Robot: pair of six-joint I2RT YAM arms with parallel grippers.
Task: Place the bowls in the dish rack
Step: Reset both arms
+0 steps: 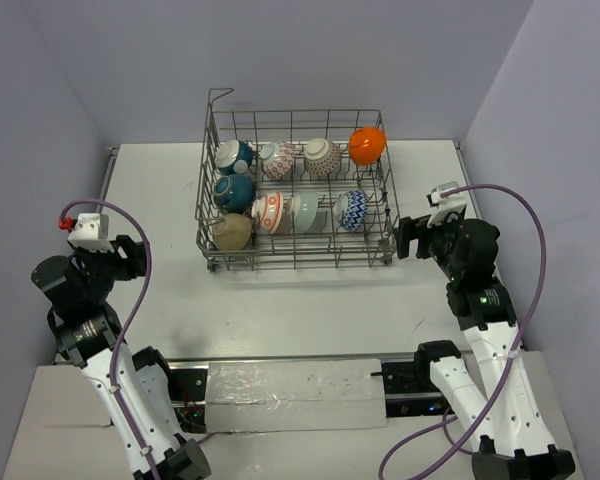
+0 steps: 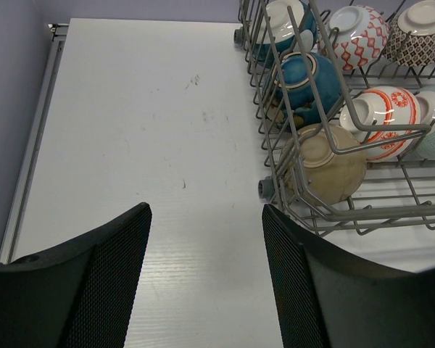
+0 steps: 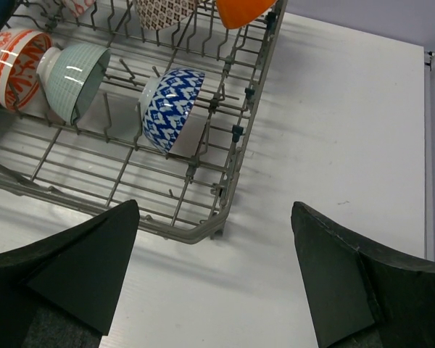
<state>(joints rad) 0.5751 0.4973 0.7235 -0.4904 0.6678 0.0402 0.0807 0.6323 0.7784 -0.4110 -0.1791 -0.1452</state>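
No legible text, labels, brand marks or nos. in any of the 3 views. Markings on bowls point(image 1: 352, 209) in dish rack point(image 1: 212, 150): painted patterns only, no lettering.
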